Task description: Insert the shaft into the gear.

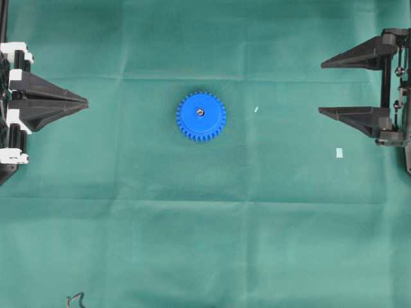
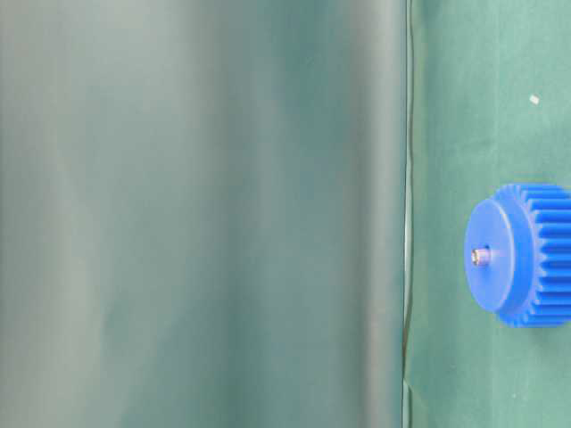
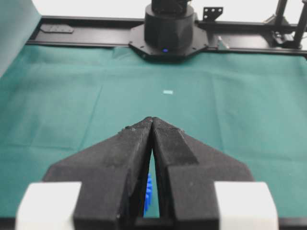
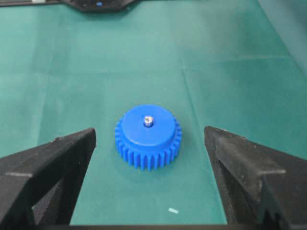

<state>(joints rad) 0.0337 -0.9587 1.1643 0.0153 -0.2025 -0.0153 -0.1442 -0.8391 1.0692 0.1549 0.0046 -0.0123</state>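
Overhead exterior view: the gear (image 1: pixel 201 116) is seen lying flat mid-desk, on the green cloth (image 1: pixel 205 244), with the shaft (image 1: pixel 200 111) already seated upright in its centre hole, only a silvery tip showing. In the table-level view only the shaft's short tip is seen standing out of the hub. Insertion is judged done. The left gripper (image 1: pixel 87 101) is parked at the left edge, jaws pressed together, nothing held. The right gripper (image 1: pixel 320 88) is at the right edge, jaws wide apart, empty. Both are well apart from the gear, which lies between them, roughly level with each. In the right wrist view the gear is framed dead ahead between the spread jaws. A white paper scrap (image 1: pixel 339 153) and a pale fleck (image 1: pixel 255 109) are noted right of the gear.
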